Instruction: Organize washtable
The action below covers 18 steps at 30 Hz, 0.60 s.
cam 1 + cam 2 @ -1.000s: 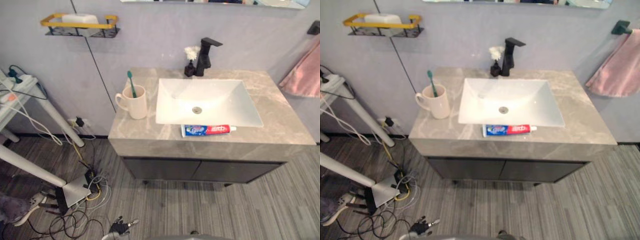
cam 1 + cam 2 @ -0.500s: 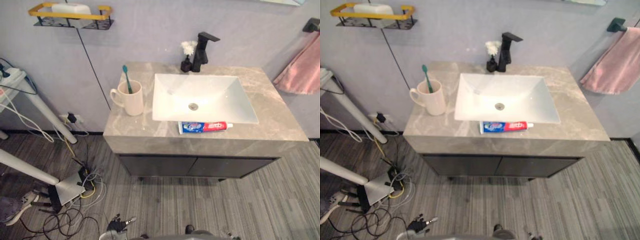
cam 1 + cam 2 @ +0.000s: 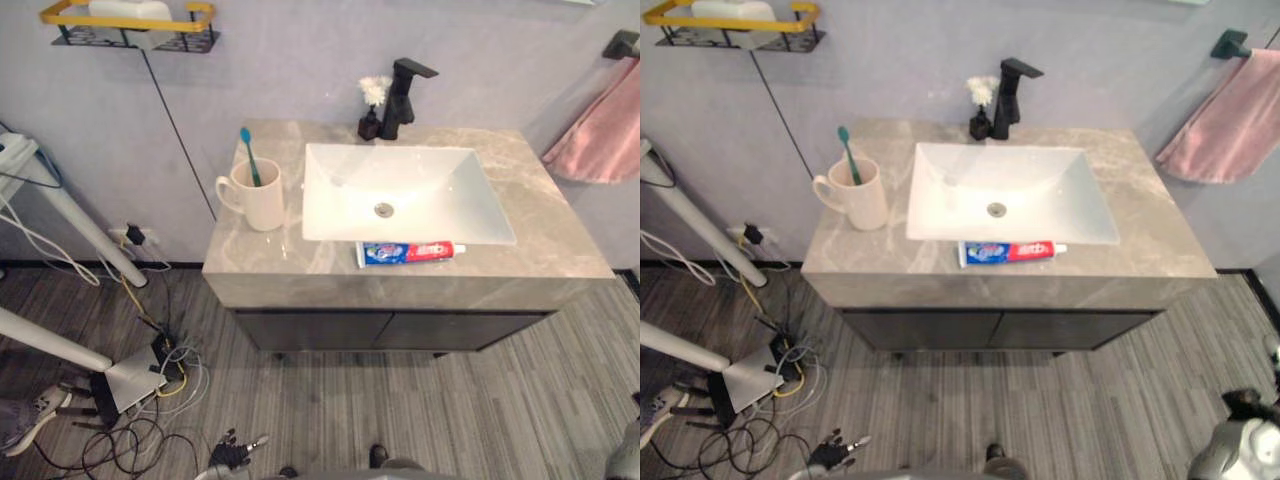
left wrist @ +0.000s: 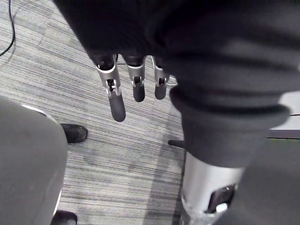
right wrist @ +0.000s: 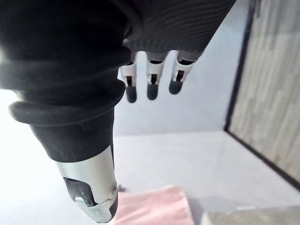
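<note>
1. Left robot hand (image 4: 116,101) hangs low over the floor, fingers straight and apart, holding nothing.
2. Mug (image 3: 255,195) stands near the left edge of the bench (image 3: 560,250) with a toothbrush (image 3: 247,158) inside. It is probably hard, breakable and fairly heavy, so grip the handle or body.
3. Toothpaste (image 3: 410,252) lies along the front edge, just before the sink (image 3: 328,190). It looks light, soft and smooth, so pinch it gently mid-tube.
4. Right robot hand (image 5: 150,86) has its fingers straight and is empty.
</note>
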Available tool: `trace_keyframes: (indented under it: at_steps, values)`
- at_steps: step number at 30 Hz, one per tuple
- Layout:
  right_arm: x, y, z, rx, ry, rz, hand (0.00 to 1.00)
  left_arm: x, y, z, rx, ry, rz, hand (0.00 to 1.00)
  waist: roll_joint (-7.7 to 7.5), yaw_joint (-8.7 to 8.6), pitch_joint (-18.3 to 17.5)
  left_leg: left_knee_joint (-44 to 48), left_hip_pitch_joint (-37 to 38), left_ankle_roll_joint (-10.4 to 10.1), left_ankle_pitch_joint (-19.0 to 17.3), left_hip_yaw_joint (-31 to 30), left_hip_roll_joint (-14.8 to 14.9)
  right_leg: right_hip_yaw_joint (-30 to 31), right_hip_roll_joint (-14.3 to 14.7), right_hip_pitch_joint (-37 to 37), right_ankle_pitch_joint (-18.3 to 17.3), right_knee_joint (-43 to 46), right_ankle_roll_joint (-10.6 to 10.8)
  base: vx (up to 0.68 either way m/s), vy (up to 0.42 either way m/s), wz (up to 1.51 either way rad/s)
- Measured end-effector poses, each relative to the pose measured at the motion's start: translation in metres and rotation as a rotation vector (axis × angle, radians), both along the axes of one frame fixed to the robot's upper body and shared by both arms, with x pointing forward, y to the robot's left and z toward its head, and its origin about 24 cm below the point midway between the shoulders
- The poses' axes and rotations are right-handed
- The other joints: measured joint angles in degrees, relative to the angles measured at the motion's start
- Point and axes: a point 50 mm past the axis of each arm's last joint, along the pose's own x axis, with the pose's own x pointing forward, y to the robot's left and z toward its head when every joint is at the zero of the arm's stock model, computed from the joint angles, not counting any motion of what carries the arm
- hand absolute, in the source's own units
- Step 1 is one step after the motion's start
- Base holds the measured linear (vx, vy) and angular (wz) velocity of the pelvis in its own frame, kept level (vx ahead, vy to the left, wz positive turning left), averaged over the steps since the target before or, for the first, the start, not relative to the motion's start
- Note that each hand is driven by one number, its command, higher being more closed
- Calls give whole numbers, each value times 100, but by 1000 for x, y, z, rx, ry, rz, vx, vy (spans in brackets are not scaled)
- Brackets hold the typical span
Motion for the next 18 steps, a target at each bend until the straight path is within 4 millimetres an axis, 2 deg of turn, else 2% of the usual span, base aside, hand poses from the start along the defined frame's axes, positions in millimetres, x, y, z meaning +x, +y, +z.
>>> trace_keyframes:
  at_steps: [1, 3, 4, 5, 6, 8, 10, 13, 18]
  values:
    - [5, -2, 7, -25, -5, 11, 0, 0, 0, 0, 0, 0, -5, 0, 9, -1, -5, 14, -19, 0, 0, -24, 2, -23, -5, -1, 0, 3, 0, -12, -19, 22]
    - [26, -7, 41, -159, 6, 70, 0, 1, -2, 0, 1, -2, -28, 0, 34, -5, -18, 111, -138, 16, -12, -180, 1, -132, -33, -4, 1, 23, -1, -17, -24, 31]
    - [34, -7, 51, -199, 10, 97, 0, 1, -2, 0, 1, -2, -28, 0, 49, -6, -27, 128, -156, 16, -11, -203, -1, -139, -40, -5, 1, 25, -1, -21, -16, 22]
    - [51, -3, 73, -289, 23, 165, 0, 1, -3, 0, 1, -5, -29, 0, 62, -7, -35, 156, -179, 16, -11, -229, -4, -159, -47, -6, 2, 32, -1, -45, -15, 11]
    - [70, 4, 93, -384, 41, 248, 0, 0, -3, 1, 2, -13, -31, 0, 60, -5, -33, 173, -187, 16, -11, -239, -3, -166, -49, -6, 2, 42, -1, -53, -16, 7]
    - [89, 20, 117, -529, 80, 357, 0, 1, -3, 2, 4, -30, -37, 0, 62, 1, -34, 183, -194, 16, -11, -253, -1, -176, -48, -9, 2, 58, -1, -46, -15, 4]
    - [115, 52, 145, -772, 154, 528, 0, 1, -4, 3, -8, -42, -49, 0, 61, 15, -33, 200, -228, 17, -8, -270, -3, -192, -56, -49, 3, 103, 1, -51, -12, 3]
    - [137, 81, 152, -957, 272, 689, 0, 4, -8, 3, -20, -55, -80, 0, 45, 27, -25, 255, -302, 20, -5, -336, -37, -253, -92, -64, 15, 107, 14, -41, -1, 10]
    - [155, 112, 133, -1105, 443, 890, 0, 8, -9, 5, -26, -84, -96, 0, 20, 124, -10, 294, -396, 55, 19, -461, -79, -317, -98, -69, 147, 64, -18, -12, 20, 13]
